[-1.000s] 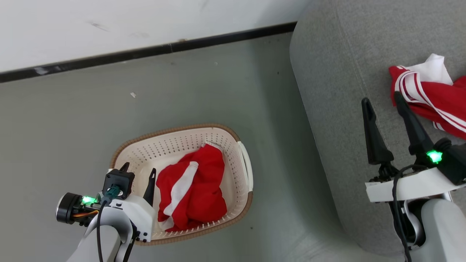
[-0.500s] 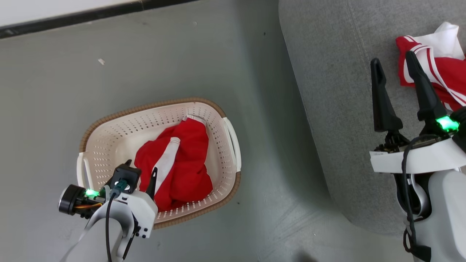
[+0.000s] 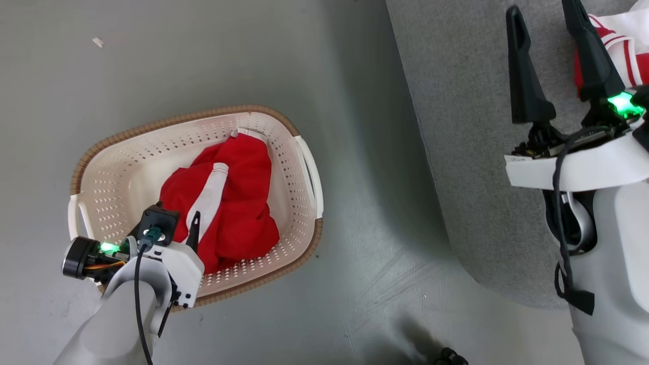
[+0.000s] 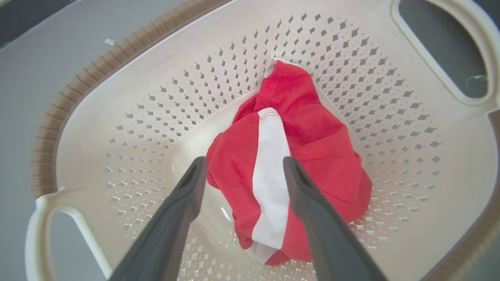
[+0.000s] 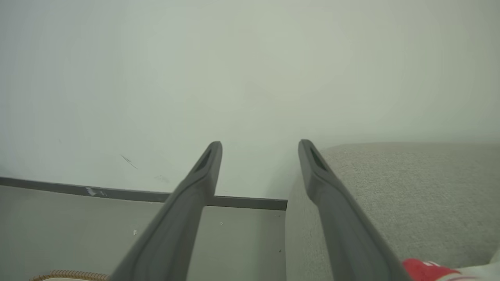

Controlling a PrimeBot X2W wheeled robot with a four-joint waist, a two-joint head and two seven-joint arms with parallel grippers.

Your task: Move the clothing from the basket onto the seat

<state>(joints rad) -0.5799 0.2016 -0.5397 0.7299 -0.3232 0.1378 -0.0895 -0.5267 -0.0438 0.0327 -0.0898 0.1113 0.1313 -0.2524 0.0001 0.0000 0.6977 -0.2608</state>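
The clothing (image 3: pixel 223 208) still to be moved, a crumpled red garment with a white stripe (image 4: pixel 269 156), lies in the bottom of the basket (image 3: pixel 177 117). The basket stands on the grey floor (image 3: pixel 355 126) near the seat (image 3: pixel 456 126). The left hand (image 4: pixel 244 160) hangs over the garment with its two dark fingers (image 4: pixel 179 203) spread wide and holding nothing. In the left wrist view the stripe is framed between them, a stance that looks set for a straight descent and a pinch on the bunched fabric. Whether the fingertips already touch the cloth cannot be told.

The right hand (image 3: pixel 540 10), equally wide and empty, is poised above the seat beside a second red-and-white garment (image 3: pixel 631 56) lying there. It is apparently kept clear while the left arm works, and its wrist view looks past the seat's edge to the pale wall (image 5: pixel 250 78) and dark skirting (image 5: pixel 242 202).

Compared with a second ago, the head camera has tipped down. Wall and skirting have left that view, and the basket sits higher and further left in it, which is the camera's shift rather than the basket's. Measured against the garment itself, the left hand has come down almost straight towards it. Both hands were as wide open then as now.
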